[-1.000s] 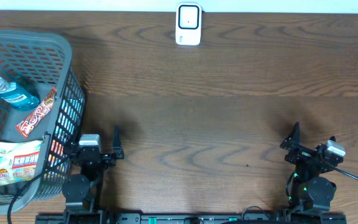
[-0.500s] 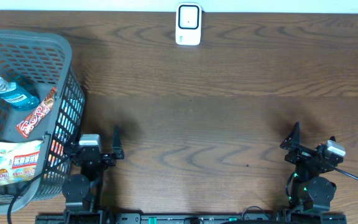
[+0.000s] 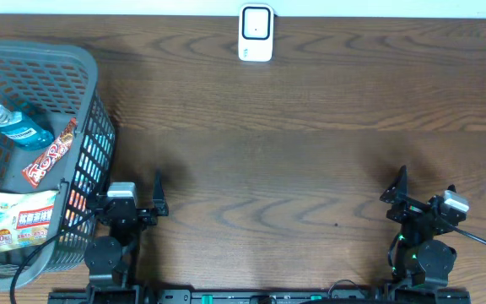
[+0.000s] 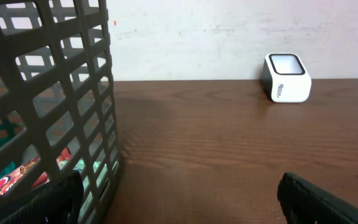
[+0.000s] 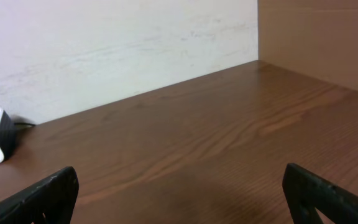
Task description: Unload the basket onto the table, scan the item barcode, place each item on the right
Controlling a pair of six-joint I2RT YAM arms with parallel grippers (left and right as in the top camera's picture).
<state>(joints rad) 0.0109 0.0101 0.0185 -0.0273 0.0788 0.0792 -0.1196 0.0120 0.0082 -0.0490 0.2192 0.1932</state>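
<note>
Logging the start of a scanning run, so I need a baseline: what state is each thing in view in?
Basket: upright, holding three items.
Blue bottle: lying on its side in the basket.
Red snack bar: lying in the basket.
Packet: lying flat in the basket, print up.
Scanner: standing upright, no item at it.
Left tool: open, empty.
Right tool: open, empty.

obstacle: grey mesh basket [image 3: 94,101], tall wall just beside left gripper [image 4: 179,183] | free: bare wood table [image 3: 310,160] everywhere right of basket | basket open from above | other block: white scanner [image 3: 256,34], well right of basket, back edge
</note>
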